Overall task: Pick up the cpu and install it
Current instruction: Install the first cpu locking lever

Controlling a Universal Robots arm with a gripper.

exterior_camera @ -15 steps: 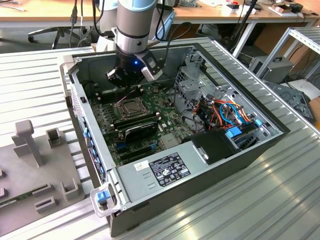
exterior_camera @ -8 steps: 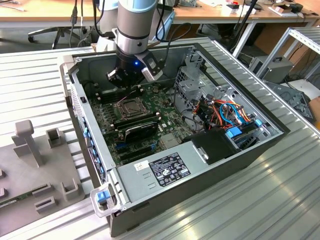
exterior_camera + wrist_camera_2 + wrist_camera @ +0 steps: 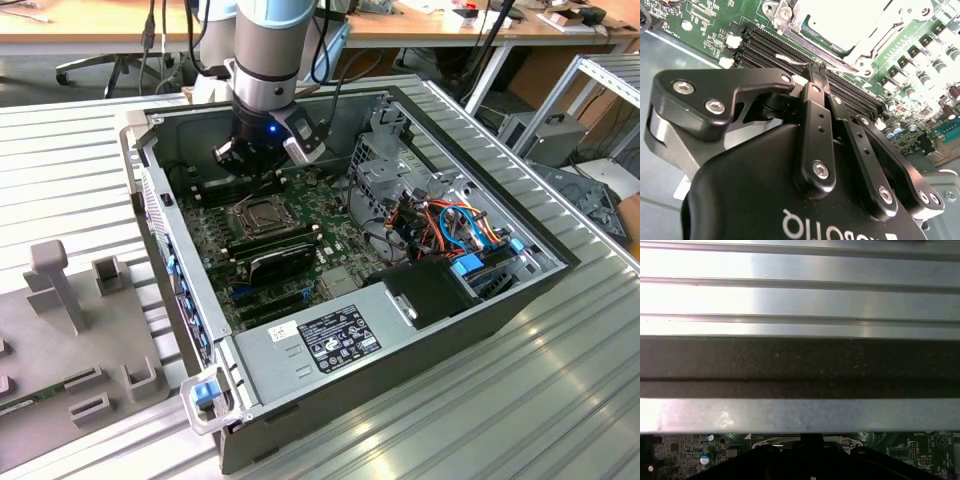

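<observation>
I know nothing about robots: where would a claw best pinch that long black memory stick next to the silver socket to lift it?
Probably its long top edge, pinched across its thin faces, coming straight down from above. The memory stick stands on edge in its slot, thin and upright, with the socket and another stick close alongside, so a side approach looks blocked.

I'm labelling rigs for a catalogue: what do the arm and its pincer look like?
The arm is a silver-grey tube with light-blue trim, and a blue light glows at its wrist. The pincer is matt black, with flat link bars held by silver screws and white lettering on its body.
</observation>
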